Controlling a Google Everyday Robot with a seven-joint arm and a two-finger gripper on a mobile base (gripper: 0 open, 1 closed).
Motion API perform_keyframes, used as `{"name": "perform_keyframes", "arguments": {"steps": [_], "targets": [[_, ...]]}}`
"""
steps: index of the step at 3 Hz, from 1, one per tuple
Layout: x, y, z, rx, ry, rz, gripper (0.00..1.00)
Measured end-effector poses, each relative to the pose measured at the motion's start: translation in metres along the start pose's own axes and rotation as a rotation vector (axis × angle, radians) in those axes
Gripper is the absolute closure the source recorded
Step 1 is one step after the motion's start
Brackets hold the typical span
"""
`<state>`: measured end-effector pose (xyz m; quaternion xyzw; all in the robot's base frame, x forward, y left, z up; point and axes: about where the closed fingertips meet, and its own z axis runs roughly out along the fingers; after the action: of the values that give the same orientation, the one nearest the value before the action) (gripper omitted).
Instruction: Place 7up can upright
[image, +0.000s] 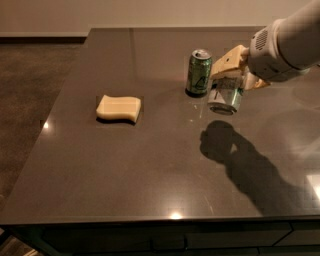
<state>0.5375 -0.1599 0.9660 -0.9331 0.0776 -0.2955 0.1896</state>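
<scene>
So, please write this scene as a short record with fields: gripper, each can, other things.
gripper: right part of the scene, shut on the 7up can
7up can: held at a tilt, seemingly just above the table, not yet set down
green can: standing upright, just left of the 7up can
sponge: lying flat, far left of both cans

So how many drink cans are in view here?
2. The green can stands upright on the table; the 7up can is just beside it, held off the surface in the gripper. Nothing looks hidden.
</scene>
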Motion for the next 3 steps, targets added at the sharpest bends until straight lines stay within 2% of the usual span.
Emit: {"name": "perform_keyframes", "arguments": {"steps": [1, 2, 3], "targets": [[0.002, -0.003, -0.014, 0.073, 0.058, -0.105, 1.0], [-0.003, -0.004, -0.026, 0.096, 0.108, -0.238, 1.0], [-0.003, -0.004, -0.03, 0.088, 0.118, -0.332, 1.0]]}}
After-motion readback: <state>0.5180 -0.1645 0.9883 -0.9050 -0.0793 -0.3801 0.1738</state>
